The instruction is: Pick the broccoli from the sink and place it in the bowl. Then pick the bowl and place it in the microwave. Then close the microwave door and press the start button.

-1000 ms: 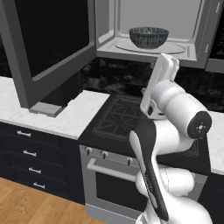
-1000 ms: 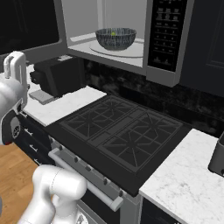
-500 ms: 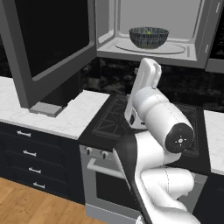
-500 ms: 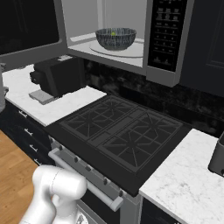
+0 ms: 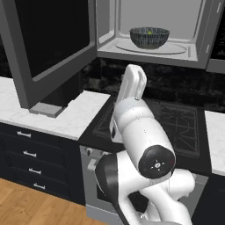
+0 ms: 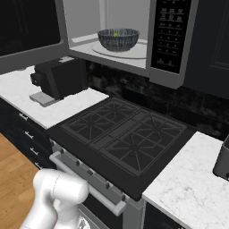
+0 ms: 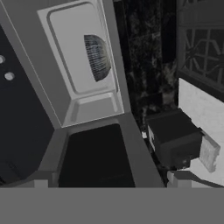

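A dark kitchen with black cabinets, white marble counter (image 5: 83,116) and a black stove (image 6: 123,136) sits under a microwave (image 5: 151,33) mounted above the stove. The bowl (image 5: 149,37) already stands on the round turntable inside the lit grey cavity, with a speck of bright green, the broccoli (image 5: 150,32), just showing over its rim. So the first two steps look done, and the step in hand appears to be closing the microwave door (image 5: 48,41), which hangs swung wide open.

The gripper (image 7: 109,186) shows in the hand view as two small tips low in the frame, set wide apart with nothing between them. Directly ahead of the tips lies the door's black glass panel and grey frame; beyond that, farther from the gripper, is the open cavity with the bowl seen side-on. Off to one side of the gripper stands a black boxy appliance (image 7: 175,140) on the counter.

The next move probably calls for bringing the fingers against the door's outer edge and pushing it round towards the cavity, then reaching the control panel (image 6: 170,33).

The right base view gives the clearest look at the control panel and the whole stove top. The left base view shows how far the door stands open, and the arm's white body.
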